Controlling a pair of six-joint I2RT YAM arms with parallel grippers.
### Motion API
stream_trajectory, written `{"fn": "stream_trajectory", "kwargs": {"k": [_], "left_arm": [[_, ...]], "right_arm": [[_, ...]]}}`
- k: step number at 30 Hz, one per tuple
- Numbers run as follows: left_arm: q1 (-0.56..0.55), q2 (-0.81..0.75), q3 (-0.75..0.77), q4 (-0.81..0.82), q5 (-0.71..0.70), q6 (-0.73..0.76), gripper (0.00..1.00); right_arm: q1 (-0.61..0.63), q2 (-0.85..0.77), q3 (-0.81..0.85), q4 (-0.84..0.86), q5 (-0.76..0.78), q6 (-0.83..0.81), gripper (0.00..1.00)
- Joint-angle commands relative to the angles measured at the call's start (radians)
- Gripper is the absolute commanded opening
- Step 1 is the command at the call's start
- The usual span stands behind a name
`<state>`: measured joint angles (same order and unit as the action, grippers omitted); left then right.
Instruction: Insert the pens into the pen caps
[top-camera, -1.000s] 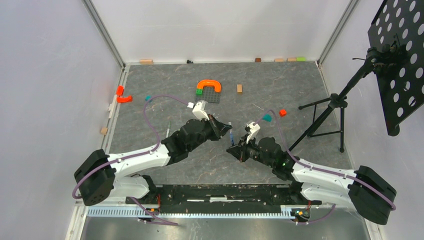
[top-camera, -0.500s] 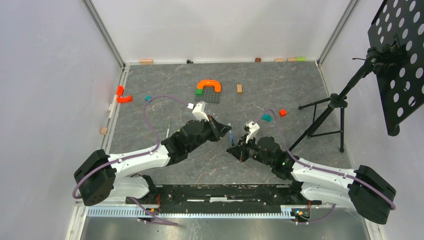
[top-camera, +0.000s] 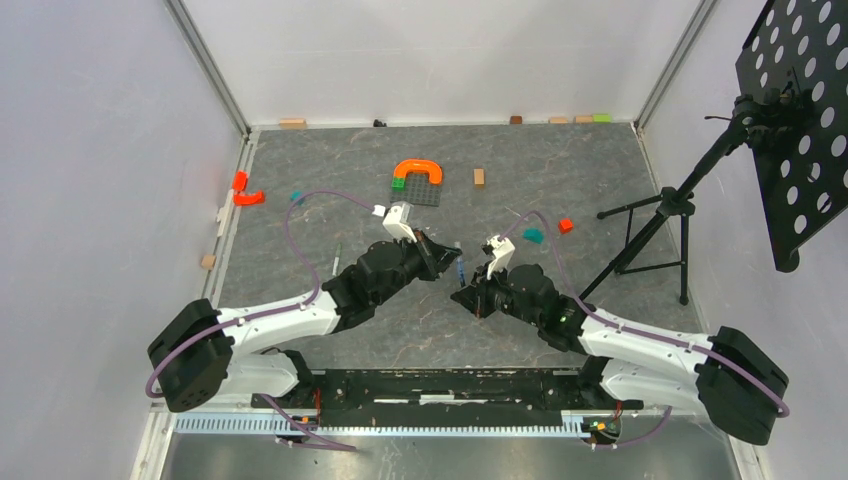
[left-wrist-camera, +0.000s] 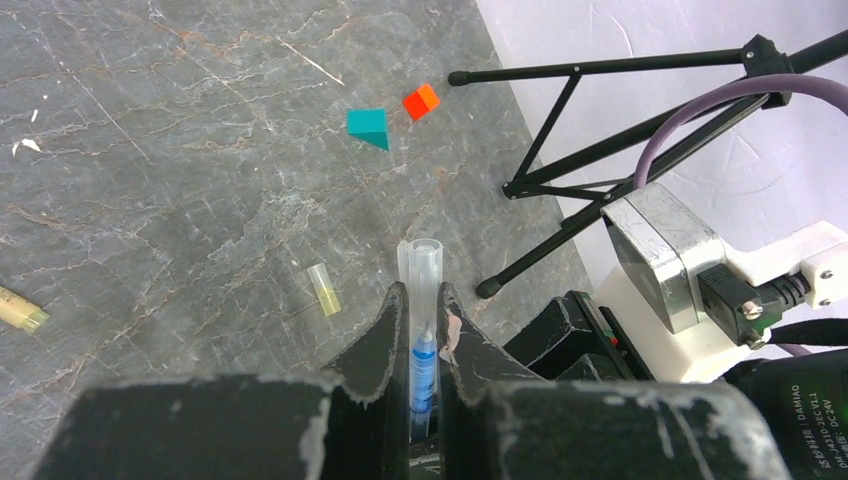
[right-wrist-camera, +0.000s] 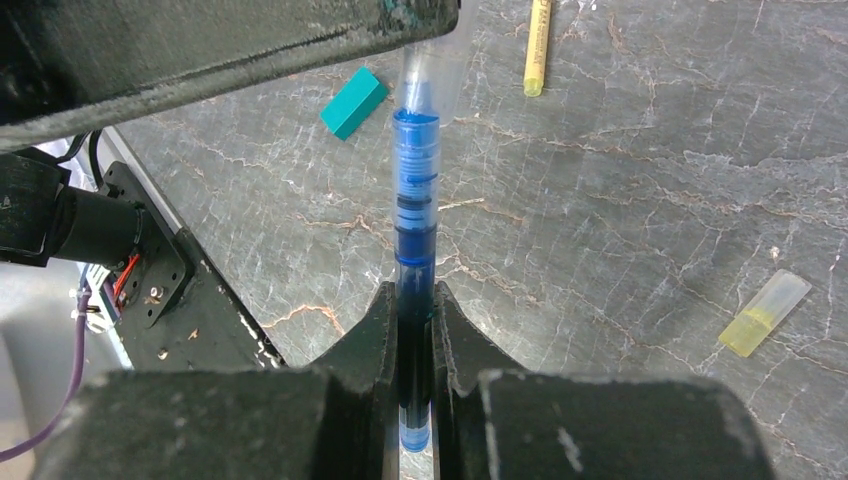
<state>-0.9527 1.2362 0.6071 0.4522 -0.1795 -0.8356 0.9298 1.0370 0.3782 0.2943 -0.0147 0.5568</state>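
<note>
My left gripper (left-wrist-camera: 423, 300) is shut on a clear pen cap (left-wrist-camera: 421, 262), whose open end sticks out past the fingertips. My right gripper (right-wrist-camera: 413, 300) is shut on the blue and dark pen (right-wrist-camera: 415, 200). The pen's tip sits inside the clear cap (right-wrist-camera: 430, 70), and its blue tip shows through the cap in the left wrist view (left-wrist-camera: 424, 365). In the top view the two grippers, left (top-camera: 452, 255) and right (top-camera: 463, 293), meet mid-table with the pen (top-camera: 461, 272) between them. A tan-yellow pen (right-wrist-camera: 538, 45) and a yellow cap (right-wrist-camera: 765, 313) lie on the table. A thin pale stick (top-camera: 337, 257) lies left of the left arm.
A teal block (left-wrist-camera: 368, 126) and a red block (left-wrist-camera: 421, 100) lie beyond the grippers. A black tripod (top-camera: 660, 215) stands at the right. An orange arch on a dark baseplate (top-camera: 418, 172), a wooden block (top-camera: 479, 177) and orange pieces (top-camera: 245, 192) lie farther back.
My right gripper has barely moved. The left arm has barely moved.
</note>
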Motion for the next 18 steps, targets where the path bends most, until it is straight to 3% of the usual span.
{"fn": "stream_trajectory", "kwargs": {"k": [1, 18], "left_arm": [[-0.007, -0.007, -0.012, 0.043, -0.005, 0.059, 0.02], [-0.008, -0.007, -0.013, -0.038, -0.128, 0.072, 0.02]], "right_arm": [[-0.002, -0.023, 0.058, 0.008, 0.009, 0.016, 0.00], [-0.005, -0.025, 0.102, -0.042, 0.040, 0.066, 0.00]]}}
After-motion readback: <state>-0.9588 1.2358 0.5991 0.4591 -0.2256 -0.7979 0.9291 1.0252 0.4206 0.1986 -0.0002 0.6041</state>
